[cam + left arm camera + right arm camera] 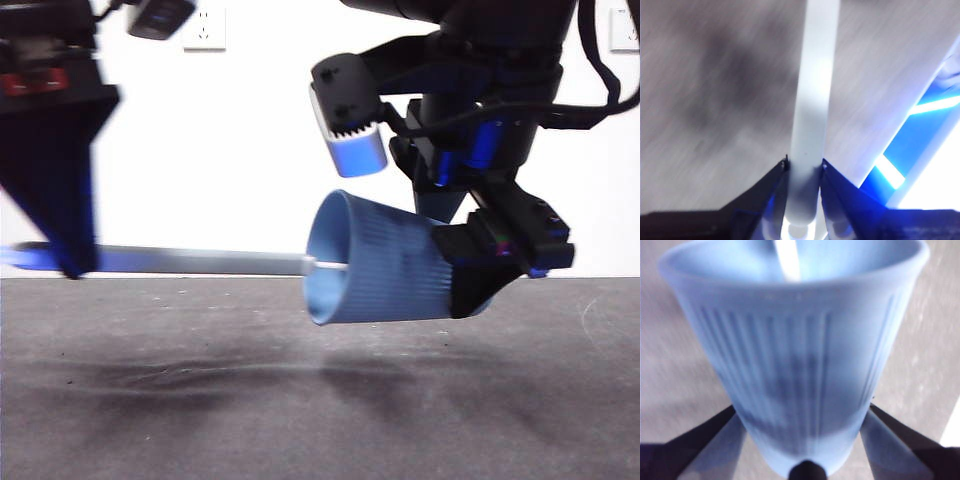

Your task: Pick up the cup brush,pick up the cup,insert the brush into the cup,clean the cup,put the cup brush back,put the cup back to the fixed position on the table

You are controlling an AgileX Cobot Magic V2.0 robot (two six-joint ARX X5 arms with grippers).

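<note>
- Right gripper point(480, 275) clamps the cup point(375, 265) near its base, held on its side above the table point(300, 400), mouth toward the other arm.
- Left gripper point(804, 170) pinches the brush point(200, 262) by its handle — shaft level, running into the cup mouth; sponge head hidden inside.
- Step looks like cleaning: keep shaft on the cup's axis, stroke in and out or twist, short travel.
- Risk — side push on the wall could lever the cup out of the jaws.
</note>
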